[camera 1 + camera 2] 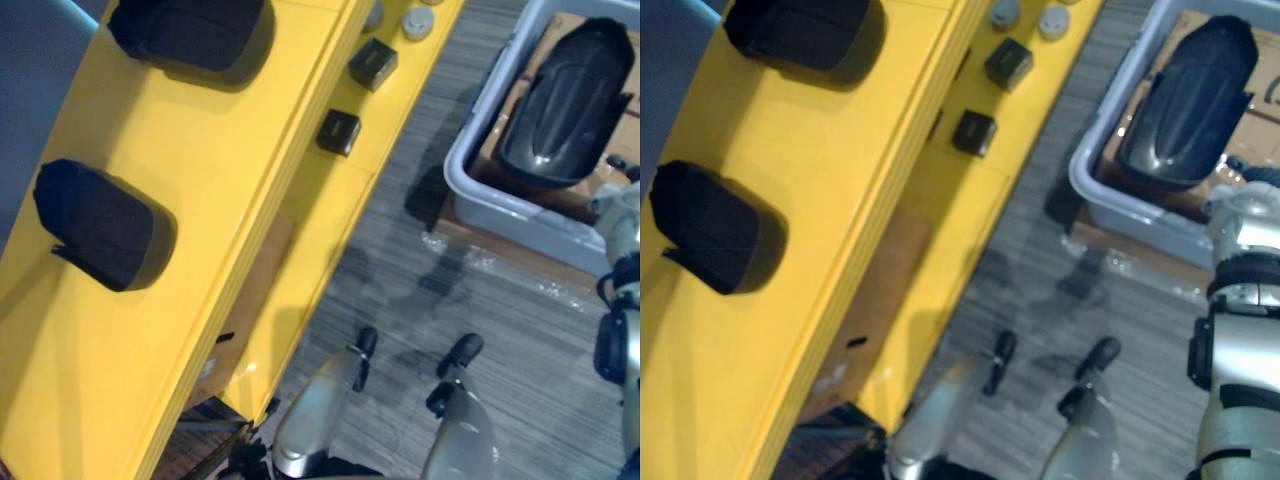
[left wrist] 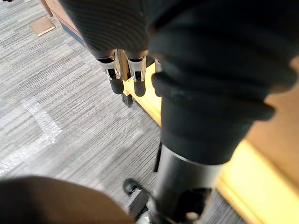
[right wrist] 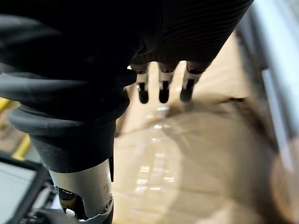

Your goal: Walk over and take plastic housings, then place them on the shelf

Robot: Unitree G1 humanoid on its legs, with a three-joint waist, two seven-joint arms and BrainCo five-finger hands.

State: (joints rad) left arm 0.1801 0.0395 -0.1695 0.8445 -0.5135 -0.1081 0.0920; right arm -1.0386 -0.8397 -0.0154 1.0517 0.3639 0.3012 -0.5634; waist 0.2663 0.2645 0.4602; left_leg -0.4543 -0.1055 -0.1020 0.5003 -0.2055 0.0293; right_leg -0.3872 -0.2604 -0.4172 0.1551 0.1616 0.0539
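In the left eye view, two black plastic housings, the nearer housing and the farther housing, are seen lying on top of the yellow shelf. A third housing is seen inside the grey bin, well apart from the shelf. In the left wrist view, the left hand is shown with fingers straight, side by side and empty. The shelf edge lies just past the fingertips, above grey carpet. In the right wrist view, the right hand is shown likewise straight-fingered and empty, with brown cardboard beyond the fingertips.
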